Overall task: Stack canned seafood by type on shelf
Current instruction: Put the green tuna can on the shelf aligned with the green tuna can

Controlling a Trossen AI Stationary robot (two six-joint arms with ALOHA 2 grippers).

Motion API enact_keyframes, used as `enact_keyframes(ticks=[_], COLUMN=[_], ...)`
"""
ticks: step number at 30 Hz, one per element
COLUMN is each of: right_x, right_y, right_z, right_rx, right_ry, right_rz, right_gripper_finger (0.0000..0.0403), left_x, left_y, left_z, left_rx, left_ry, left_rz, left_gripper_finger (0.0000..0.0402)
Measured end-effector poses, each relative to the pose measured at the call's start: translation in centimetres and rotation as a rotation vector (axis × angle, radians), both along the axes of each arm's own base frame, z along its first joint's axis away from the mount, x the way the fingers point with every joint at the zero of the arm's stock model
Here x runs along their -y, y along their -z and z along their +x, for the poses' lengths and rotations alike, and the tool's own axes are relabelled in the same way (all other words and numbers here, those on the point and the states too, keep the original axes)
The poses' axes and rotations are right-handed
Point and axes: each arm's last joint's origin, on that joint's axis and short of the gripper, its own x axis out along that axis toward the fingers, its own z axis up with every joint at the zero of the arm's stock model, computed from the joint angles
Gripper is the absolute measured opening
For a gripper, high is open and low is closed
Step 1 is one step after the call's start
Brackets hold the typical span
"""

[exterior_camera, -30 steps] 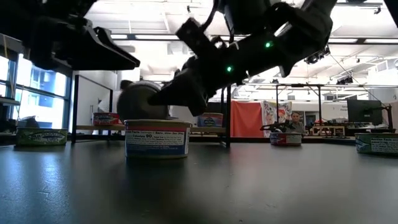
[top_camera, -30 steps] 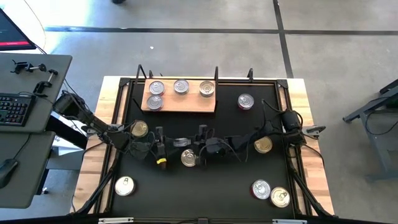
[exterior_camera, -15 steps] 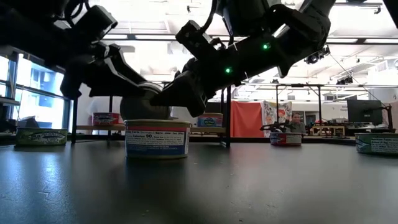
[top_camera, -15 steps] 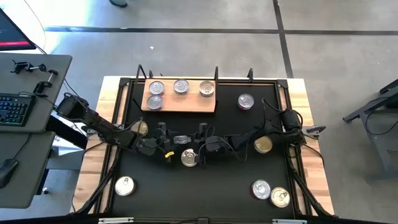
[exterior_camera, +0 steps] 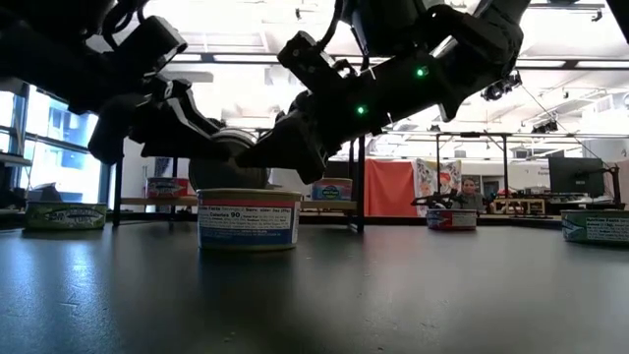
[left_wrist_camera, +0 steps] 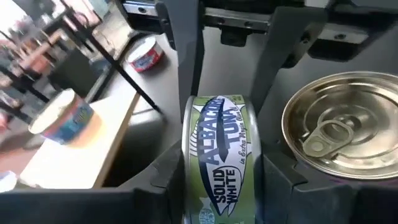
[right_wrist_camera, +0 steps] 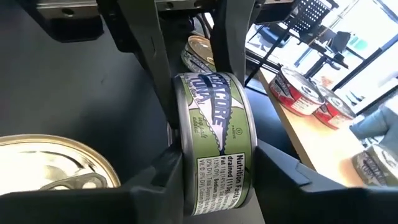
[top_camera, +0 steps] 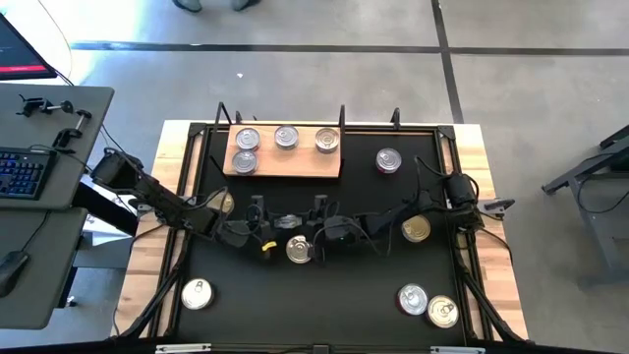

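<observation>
Fingers of both arms clamp one tin on edge, mid-bench.
Left fingers (left_wrist_camera: 217, 186) and right fingers (right_wrist_camera: 214, 180) press the flat faces of the tuna tin (top_camera: 286, 224), above another tin (top_camera: 299, 250); rigid, light, slick metal (lids slip; rims hold better). Shelf (top_camera: 285, 163) lies at the far edge.
</observation>
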Motion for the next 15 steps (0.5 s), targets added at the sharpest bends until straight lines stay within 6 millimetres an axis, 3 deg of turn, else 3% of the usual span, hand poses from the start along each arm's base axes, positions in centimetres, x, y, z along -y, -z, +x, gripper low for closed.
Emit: enact_keyframes(ticks=[5, 8, 11, 15], right_x=[-1.2, -1.9, -2.4, -2.9], right_y=[-2.4, -4.4, -5.6, -6.0], right_z=[-1.6, -3.0, -4.5, -5.6], right_rx=[-0.064, -0.089, -0.117, -0.137], right_ry=[0.163, 0.265, 0.322, 0.347], right_rz=[-0.146, -0.191, -0.180, -0.106], right_gripper_finger=[0.0247, 0.0274, 0.0279, 0.0277], left_x=[0.5, 0.3, -1.3, -5.3], left_y=[-0.7, -1.8, -2.2, -2.1], left_z=[0.0, 0.6, 1.4, 2.2], left_rx=[-0.024, -0.054, -0.131, -0.229], left_ry=[-0.077, -0.133, -0.180, -0.266], left_rz=[0.206, 0.351, 0.480, 0.537], left_gripper_finger=[0.0126, 0.0126, 0.0126, 0.0130])
